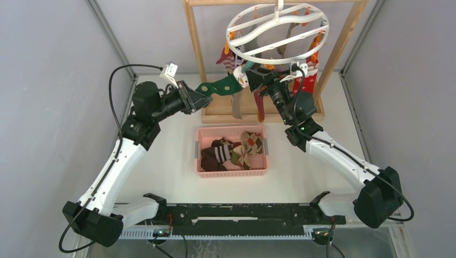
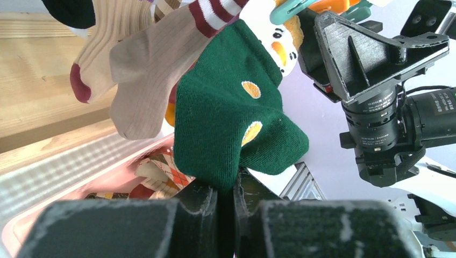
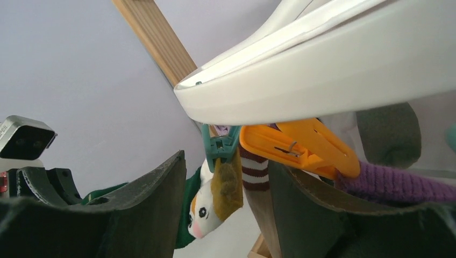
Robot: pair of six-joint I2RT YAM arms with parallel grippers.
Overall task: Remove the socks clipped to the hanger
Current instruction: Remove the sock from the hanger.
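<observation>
Pink plastic basket (image 1: 231, 173) nearest the arm bases on the white table (image 1: 172, 161), with loose argyle and striped socks (image 1: 236, 150) heaped inside. Beyond it and to the left, the left gripper (image 2: 226, 196) is pinched nearly closed on the foot end of a green sock (image 2: 226, 123) with yellow dots. The sock is slack and bent, its long axis running almost level from the gripper on the left, rising slightly rightward to its cuff. The cuff, which bears a cartoon face, is caught in a teal clip (image 3: 219, 146) under the near left rim of the hanger (image 3: 322, 70). The right gripper (image 3: 228, 183) reaches up there with its jaws partly spread, one on each side of the teal clip, with a gap on either side and nothing gripped. An orange clip (image 3: 296, 145) just beside it holds a maroon-striped sock. Farther back, more socks dangle toes down from the round white ring, which hangs from a wooden rack (image 1: 194, 37).
</observation>
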